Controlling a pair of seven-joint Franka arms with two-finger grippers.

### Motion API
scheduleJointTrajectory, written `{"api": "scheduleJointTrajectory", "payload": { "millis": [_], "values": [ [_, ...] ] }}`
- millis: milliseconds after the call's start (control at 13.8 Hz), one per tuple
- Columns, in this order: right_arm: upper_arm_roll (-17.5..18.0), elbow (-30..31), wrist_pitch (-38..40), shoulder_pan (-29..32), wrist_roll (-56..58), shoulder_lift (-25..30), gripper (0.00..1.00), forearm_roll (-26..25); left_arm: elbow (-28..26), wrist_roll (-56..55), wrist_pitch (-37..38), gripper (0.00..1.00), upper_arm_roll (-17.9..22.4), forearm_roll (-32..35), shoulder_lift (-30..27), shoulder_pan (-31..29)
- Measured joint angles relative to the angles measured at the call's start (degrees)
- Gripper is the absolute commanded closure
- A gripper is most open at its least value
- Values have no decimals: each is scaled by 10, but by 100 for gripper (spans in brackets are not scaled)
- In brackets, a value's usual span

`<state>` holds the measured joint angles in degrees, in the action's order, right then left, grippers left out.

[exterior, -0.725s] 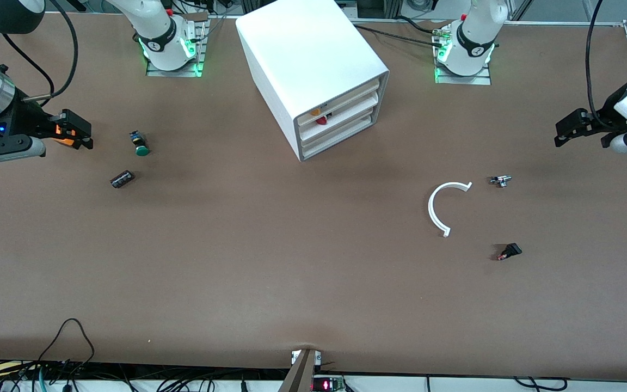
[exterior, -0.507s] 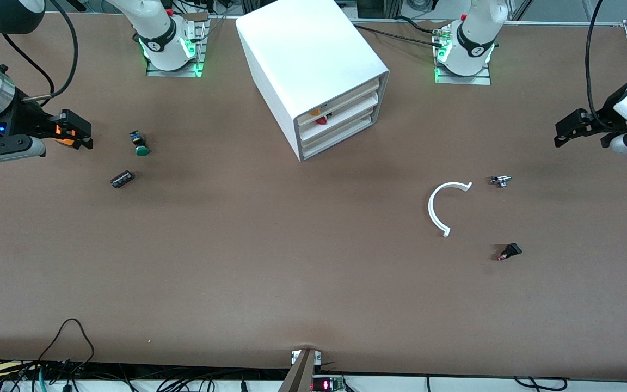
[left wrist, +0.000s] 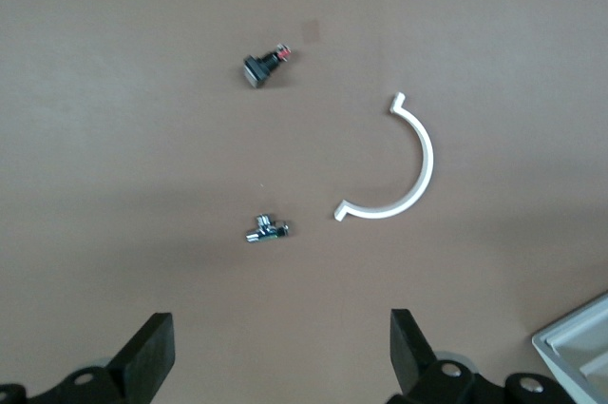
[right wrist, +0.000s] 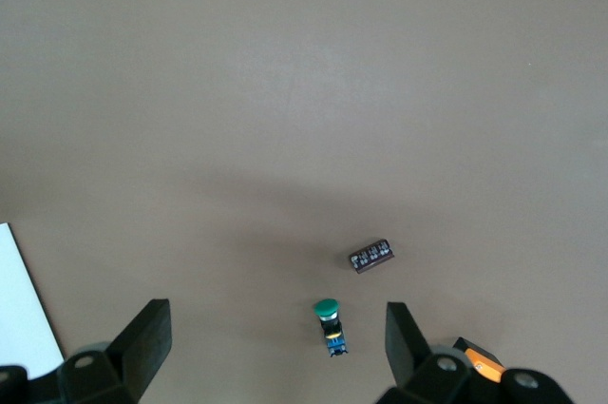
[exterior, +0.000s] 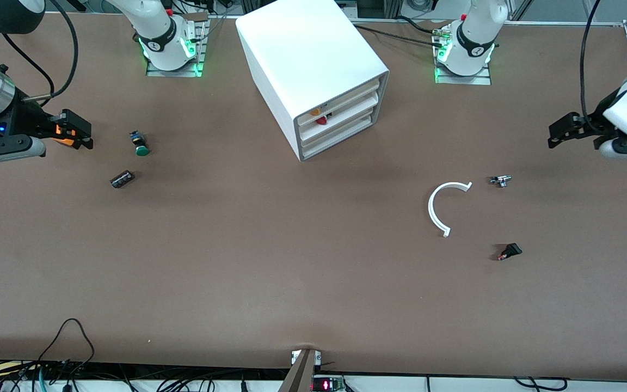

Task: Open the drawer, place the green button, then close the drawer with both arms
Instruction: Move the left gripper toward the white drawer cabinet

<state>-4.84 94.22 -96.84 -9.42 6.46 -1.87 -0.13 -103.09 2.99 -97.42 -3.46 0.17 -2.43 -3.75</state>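
The white cabinet [exterior: 313, 65] stands near the arms' bases, and its lowest drawer [exterior: 339, 138] is shut. The button [exterior: 140, 144], green cap on a black-and-blue body, lies on the table toward the right arm's end. In the right wrist view it [right wrist: 329, 325] lies under the gap between the fingers. My right gripper [exterior: 78, 130] [right wrist: 278, 333] is open and empty, up in the air beside the button. My left gripper [exterior: 559, 130] [left wrist: 282, 342] is open and empty, over the table at the left arm's end.
A dark stubby cylinder [exterior: 122, 178] [right wrist: 371, 256] lies nearer the camera than the button. An orange piece [right wrist: 478, 360] shows beside the right gripper. A white half ring [exterior: 436, 209] [left wrist: 410, 171], a small metal part [exterior: 501, 180] [left wrist: 266, 229] and a black part [exterior: 509, 251] [left wrist: 261, 66] lie toward the left arm's end.
My left gripper has moved a little toward the cabinet and the arms' bases. The right arm and the objects have not moved.
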Motion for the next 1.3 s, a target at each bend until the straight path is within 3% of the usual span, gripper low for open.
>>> {"api": "scheduleJointTrajectory", "payload": {
  "millis": [217, 1014, 1304],
  "values": [
    [0, 0, 0, 0, 0, 0, 0, 0, -5, 0, 17, 0, -20, -22, 12, 3],
    [1, 0, 1, -1, 0, 0, 0, 0, -20, 1, 37, 0, -20, -153, 83, 3],
    [2, 0, 1, -1, 0, 0, 0, 0, -26, 3, 38, 0, -50, -195, 123, 4]
  ]
}}
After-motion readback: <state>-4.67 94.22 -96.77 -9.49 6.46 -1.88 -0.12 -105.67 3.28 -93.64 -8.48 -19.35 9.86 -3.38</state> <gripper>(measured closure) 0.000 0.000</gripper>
